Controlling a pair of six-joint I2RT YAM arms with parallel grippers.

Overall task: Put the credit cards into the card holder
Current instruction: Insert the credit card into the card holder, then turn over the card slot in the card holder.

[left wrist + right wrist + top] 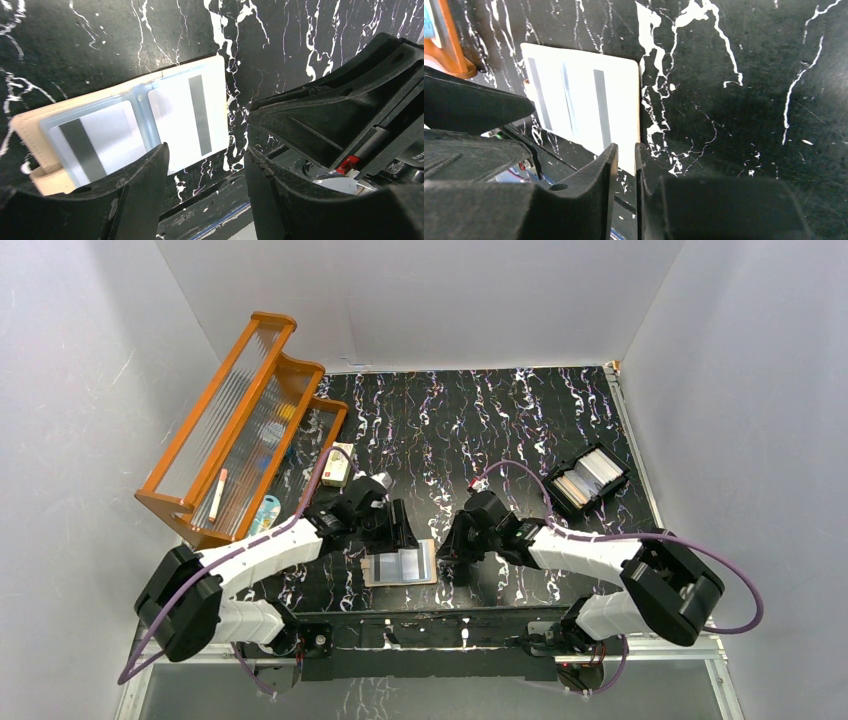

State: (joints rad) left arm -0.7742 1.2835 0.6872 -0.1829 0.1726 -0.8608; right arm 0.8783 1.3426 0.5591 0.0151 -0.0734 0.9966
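Lying opened flat on the black marbled table [450, 430], close to its front edge: the card holder [400, 566], long side running left to right, under the left claw. Holds two credit cards behind its clear pockets, one in the left half [100, 135] and one in the right half [185, 115], each with a dark stripe set across the holder's length. Shows a tan border all round, with a tab poking out at the left end.

Hovering over the middle of the holder's far edge, the left claw [395, 525]: fingers spread, nothing between them, with the holder just ahead and partly under the left finger [125, 200] in the wrist view. Sitting just beside the holder's right end, the right claw [455, 545]: fingers all but pressed together, only a thin slit left, nothing seen pinched. From there, finds the holder [574, 100] ahead and to the left, near edge almost at the fingertips.

Well apart, toward the far right: a black tray [588, 480] with more pale cards standing in it, plainly nearer the right arm. Probably means any further card comes from that side, then travels leftward along the holder's length. Off to the far left: an orange rack [240, 420].
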